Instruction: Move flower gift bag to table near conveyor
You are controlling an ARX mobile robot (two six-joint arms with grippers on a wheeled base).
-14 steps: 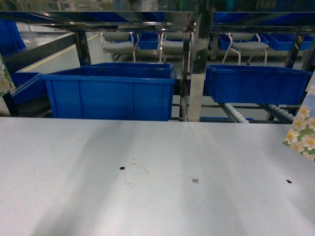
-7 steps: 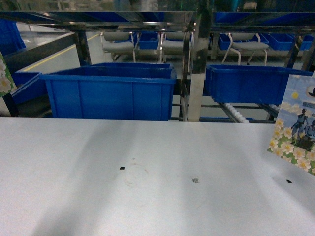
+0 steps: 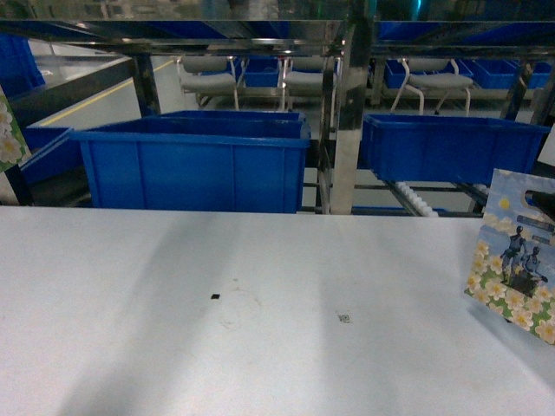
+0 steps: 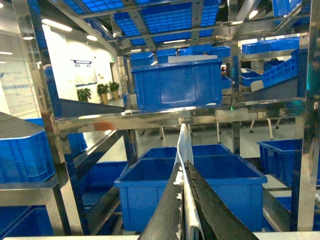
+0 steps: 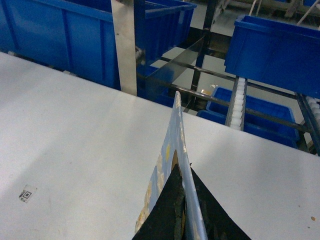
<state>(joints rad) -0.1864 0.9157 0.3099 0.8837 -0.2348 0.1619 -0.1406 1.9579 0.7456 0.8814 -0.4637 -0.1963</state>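
Note:
The flower gift bag, pale blue with white-and-yellow flowers and a printed figure, stands tilted over the right end of the white table. I cannot tell whether its bottom edge touches the top. My right gripper is shut on this bag's upper edge, seen edge-on. A second flowered bag shows as a sliver at the far left. My left gripper is shut on that bag's thin white edge. The conveyor, a steel rack with white rollers, runs behind the table.
Large blue bins sit on the rack just past the table's far edge. A steel upright stands between them. Small dark marks and a code tag dot the table. Chairs stand far behind.
The bag in my right gripper has come in from the right edge, moving left and down toward the table top. The left bag and the bins have not moved.

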